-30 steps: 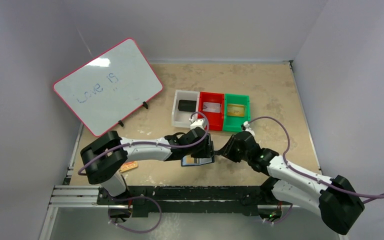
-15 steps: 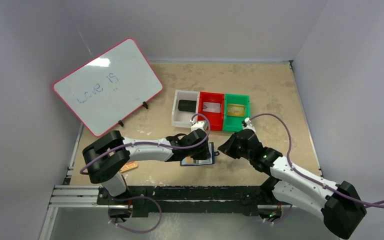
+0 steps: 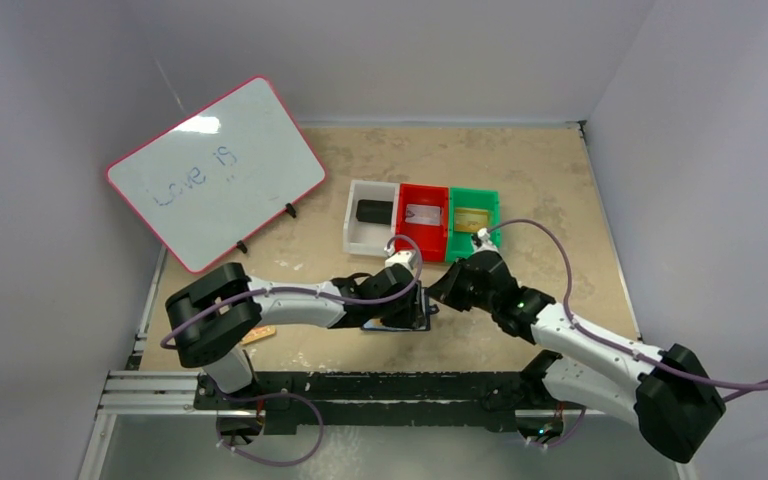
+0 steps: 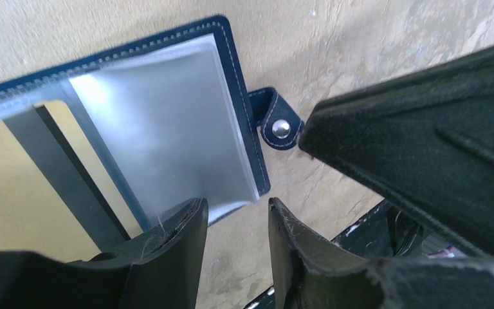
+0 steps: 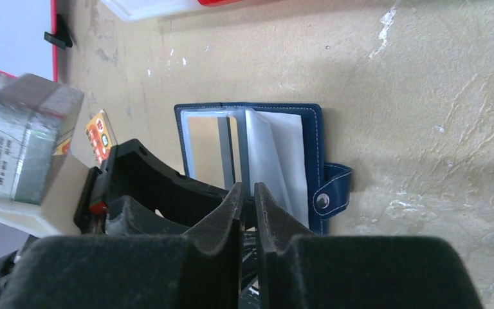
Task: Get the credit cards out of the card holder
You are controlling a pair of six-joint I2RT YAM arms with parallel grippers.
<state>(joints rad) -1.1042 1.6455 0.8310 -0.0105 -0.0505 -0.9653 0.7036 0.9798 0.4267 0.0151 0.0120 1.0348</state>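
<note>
The card holder (image 4: 161, 129) lies open on the beige counter (image 4: 360, 38), its navy edge stitched in white and a clear sleeve facing up. A tan card (image 4: 13, 187) with a dark stripe shows through at left. The snap tab (image 4: 276, 122) juts out right, just beside a black part of the right arm (image 4: 424, 148). The left gripper (image 4: 235, 212) has its fingers (image 4: 173, 244) slightly apart at the holder's near edge.

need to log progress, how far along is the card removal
Done: the wallet lies open on the table, and the red bin and green bin each hold a card-like item. In hand: nothing; the left tool is open at the wallet's edge, the right tool shut near it. Left: a yellow card with a dark stripe is in the wallet.
</note>
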